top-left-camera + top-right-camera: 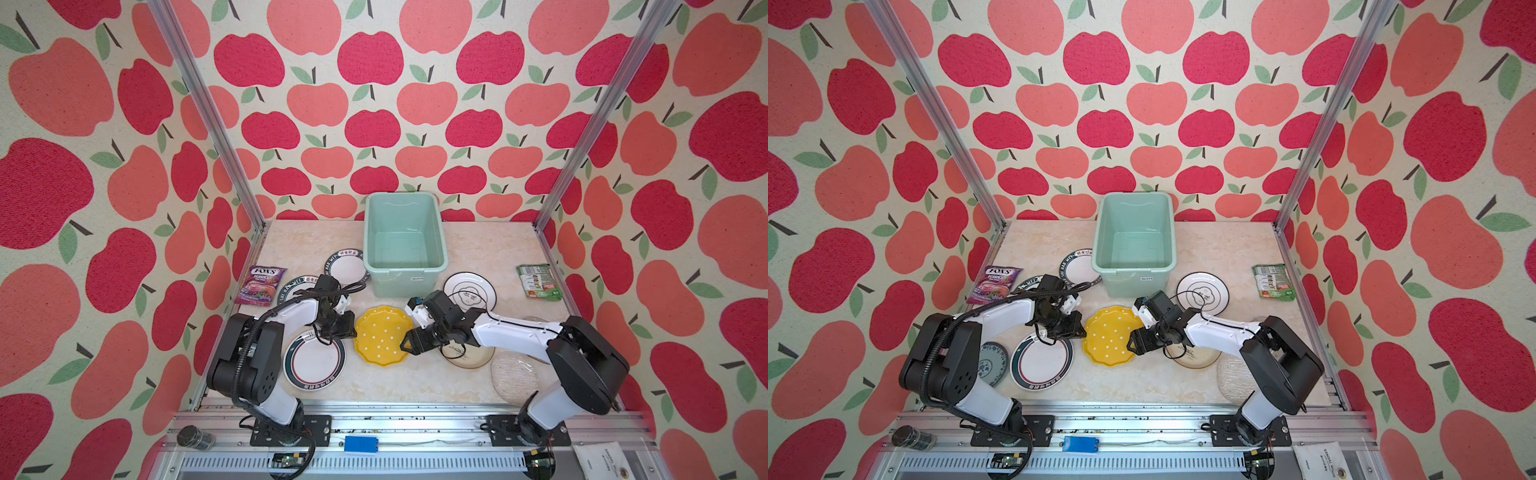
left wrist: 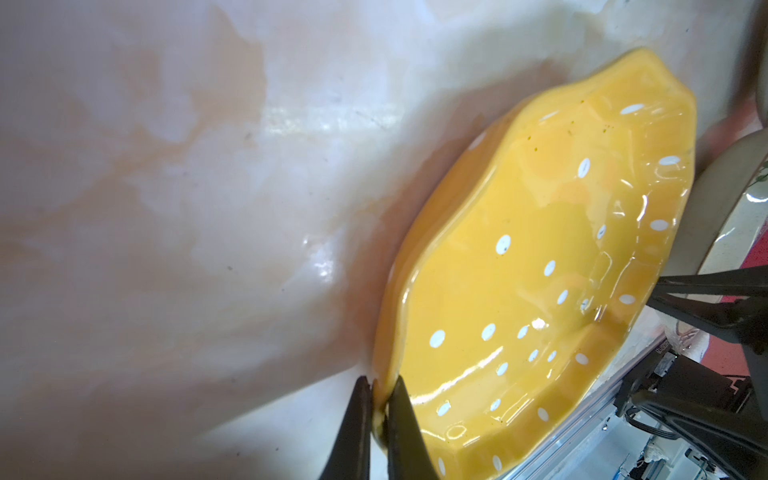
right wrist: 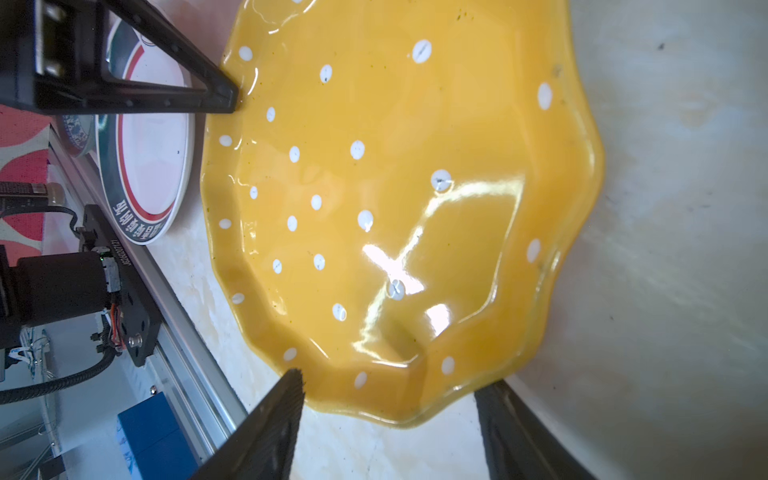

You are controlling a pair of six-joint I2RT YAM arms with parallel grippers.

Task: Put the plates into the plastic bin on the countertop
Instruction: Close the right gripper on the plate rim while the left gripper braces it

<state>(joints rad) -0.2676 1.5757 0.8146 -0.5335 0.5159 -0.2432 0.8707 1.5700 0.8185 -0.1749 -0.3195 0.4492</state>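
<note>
A yellow scalloped plate with white dots lies on the countertop in front of the mint-green plastic bin, which holds nothing. My left gripper is shut on the plate's left rim. My right gripper stands open at the plate's right edge, its fingers either side of a rim lobe without pinching it.
Other plates lie around: dark-rimmed white ones, a black-ringed one, a cream one under the right arm, a clear glass one and a blue-patterned one. There is a purple packet at left and a green packet at right.
</note>
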